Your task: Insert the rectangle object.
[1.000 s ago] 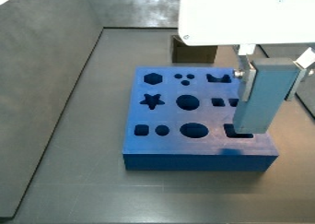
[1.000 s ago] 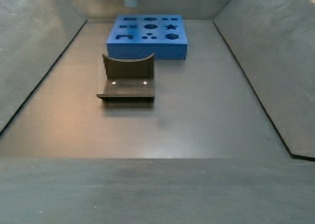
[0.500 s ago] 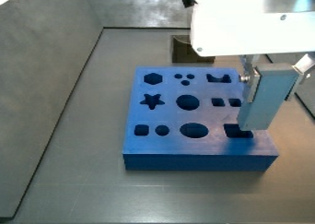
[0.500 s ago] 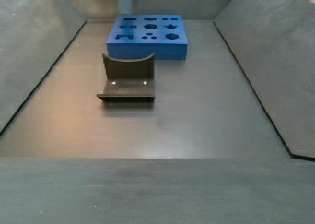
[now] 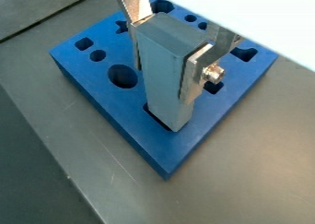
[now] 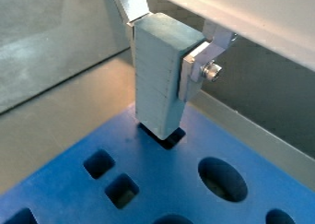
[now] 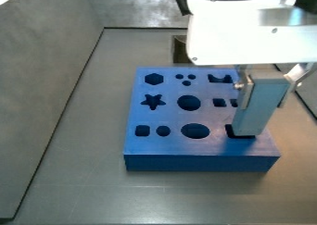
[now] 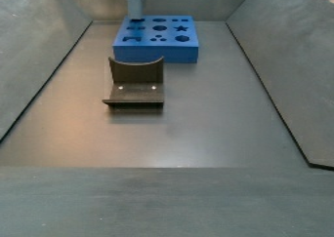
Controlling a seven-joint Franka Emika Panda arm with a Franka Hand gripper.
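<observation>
Mid-insertion: my gripper (image 5: 175, 45), jaws closed on the rectangle object (image 5: 167, 76), stands over the near-right corner of the blue board (image 7: 161, 141) in a side view, right-centre of frame. Bar upright, its lower end at the mouth of the rectangular slot (image 6: 163, 135), prob. not yet in; depth hidden. Fixture (image 8: 135, 83) sits apart, centre-left. Next, imo: straight push down, keep bar square w/ slot, then let go.

You see the gripper (image 5: 172, 39) above the board (image 7: 173, 127), its fingers either side of the upright rectangle object (image 7: 258, 106), whose lower end is just over a corner hole. The fixture (image 8: 135, 83) stands apart on the floor.
</observation>
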